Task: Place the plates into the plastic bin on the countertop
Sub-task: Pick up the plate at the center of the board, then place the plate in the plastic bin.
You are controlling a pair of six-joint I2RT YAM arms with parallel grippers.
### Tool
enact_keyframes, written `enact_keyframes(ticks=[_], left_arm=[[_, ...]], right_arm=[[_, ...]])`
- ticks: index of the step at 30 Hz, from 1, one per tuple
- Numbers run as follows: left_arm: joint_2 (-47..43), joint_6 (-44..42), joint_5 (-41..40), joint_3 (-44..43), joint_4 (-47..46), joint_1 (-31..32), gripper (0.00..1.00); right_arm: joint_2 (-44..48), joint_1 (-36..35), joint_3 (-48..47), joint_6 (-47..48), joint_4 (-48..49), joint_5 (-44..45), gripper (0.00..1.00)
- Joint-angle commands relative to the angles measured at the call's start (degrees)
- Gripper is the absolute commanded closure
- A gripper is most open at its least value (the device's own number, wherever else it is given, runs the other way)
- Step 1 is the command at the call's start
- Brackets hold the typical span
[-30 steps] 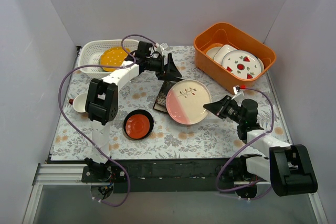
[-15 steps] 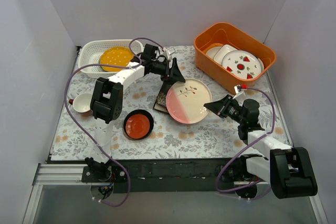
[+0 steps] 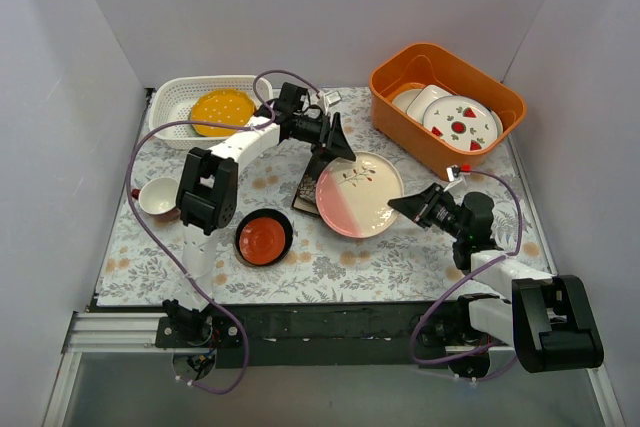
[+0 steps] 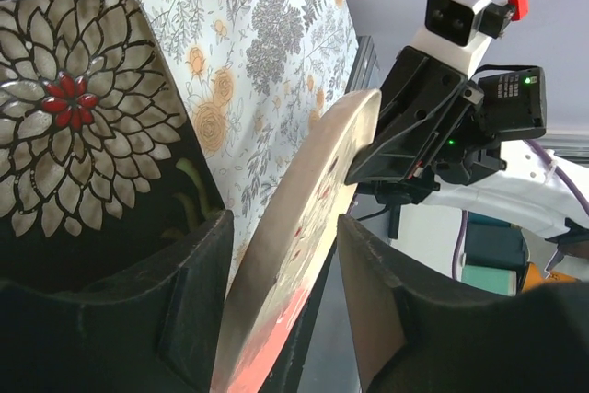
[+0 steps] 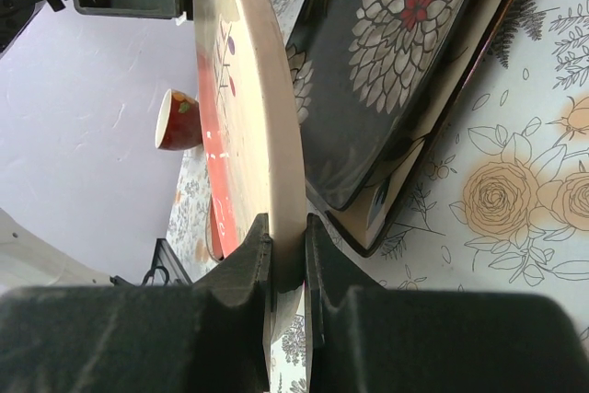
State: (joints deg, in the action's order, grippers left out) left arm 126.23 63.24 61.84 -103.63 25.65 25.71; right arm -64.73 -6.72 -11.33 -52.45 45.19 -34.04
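Observation:
The pink and cream round plate (image 3: 358,194) is held tilted above the countertop (image 3: 390,262). My right gripper (image 3: 397,205) is shut on its right rim, as the right wrist view (image 5: 286,225) shows. My left gripper (image 3: 342,149) is open at the plate's far-left rim; in the left wrist view the rim (image 4: 317,227) stands between the open jaws (image 4: 283,224). The dark floral square plate (image 3: 311,183) lies under the pink plate, on a cream square plate (image 5: 465,131). The yellow plate (image 3: 222,107) lies in the white bin (image 3: 170,99). A small red dish (image 3: 263,238) lies near the front.
The orange tub (image 3: 400,67) at the back right holds white strawberry plates (image 3: 460,123). A small red cup (image 3: 157,197) sits at the left edge. Purple cables loop over the left arm.
My left gripper has moved slightly right and toward the front at the pink plate's far rim. The right gripper keeps its hold on the plate.

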Motion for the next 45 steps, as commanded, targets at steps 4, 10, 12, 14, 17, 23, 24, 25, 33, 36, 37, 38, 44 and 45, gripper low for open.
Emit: enact_keyframes(ticks=[4, 10, 12, 14, 17, 23, 24, 25, 33, 36, 37, 38, 44, 45], left_arm=[[1.7, -3.9, 1.0, -4.5, 6.2, 1.3, 0.57], [3.2, -6.8, 0.3, -7.0, 11.2, 2.3, 0.70], [3.3, -7.3, 0.1, -7.8, 12.4, 2.4, 0.85], [3.4, -7.5, -0.2, -8.0, 13.1, 2.5, 1.00], [3.3, -7.9, -0.8, -8.0, 13.5, 2.5, 1.00], [3.3, -7.8, -1.0, -8.2, 13.7, 2.5, 1.00], [3.4, -7.8, -1.1, -8.3, 13.8, 2.5, 1.00], [3.3, -7.8, -1.3, -8.3, 13.8, 2.5, 1.00], [3.1, -7.5, -1.3, -8.7, 14.1, 2.4, 1.00], [2.8, -6.6, -0.1, -8.5, 13.5, 2.1, 1.00], [2.7, -5.8, 0.5, -8.3, 13.1, 2.1, 1.00], [2.6, -5.2, 1.3, -7.9, 12.2, 1.6, 1.00], [1.7, 1.2, 9.0, -4.4, 4.9, -0.8, 1.00], [1.6, 1.3, 8.9, -4.4, 4.8, -1.1, 1.00]], right_arm=[[1.7, 0.7, -0.8, -2.8, 9.9, -1.7, 0.99], [1.8, 0.9, -0.4, -3.1, 9.8, -1.6, 0.99], [2.1, 1.0, -0.3, -3.1, 9.7, -1.6, 0.99], [2.4, 1.2, -0.1, -3.1, 9.7, -1.3, 0.99], [2.9, 1.4, 0.0, -3.1, 9.2, -1.1, 0.99], [2.5, 1.5, -0.1, -2.7, 9.0, -1.1, 0.99], [2.2, 1.6, -0.1, -2.7, 9.1, -1.0, 0.99], [2.2, 1.6, 0.1, -2.7, 9.2, -1.0, 0.99], [0.3, 2.1, 0.1, -2.6, 10.4, -1.8, 0.81], [-0.6, 2.2, 0.4, -2.8, 11.4, -2.1, 0.60], [-0.7, 2.2, 0.5, -2.8, 11.6, -2.1, 0.55], [-1.0, 2.2, 0.6, -2.8, 11.8, -2.1, 0.47], [-1.6, 2.3, 1.5, -3.0, 13.1, -1.6, 0.28], [-1.7, 2.3, 1.5, -3.0, 13.1, -1.5, 0.26]])
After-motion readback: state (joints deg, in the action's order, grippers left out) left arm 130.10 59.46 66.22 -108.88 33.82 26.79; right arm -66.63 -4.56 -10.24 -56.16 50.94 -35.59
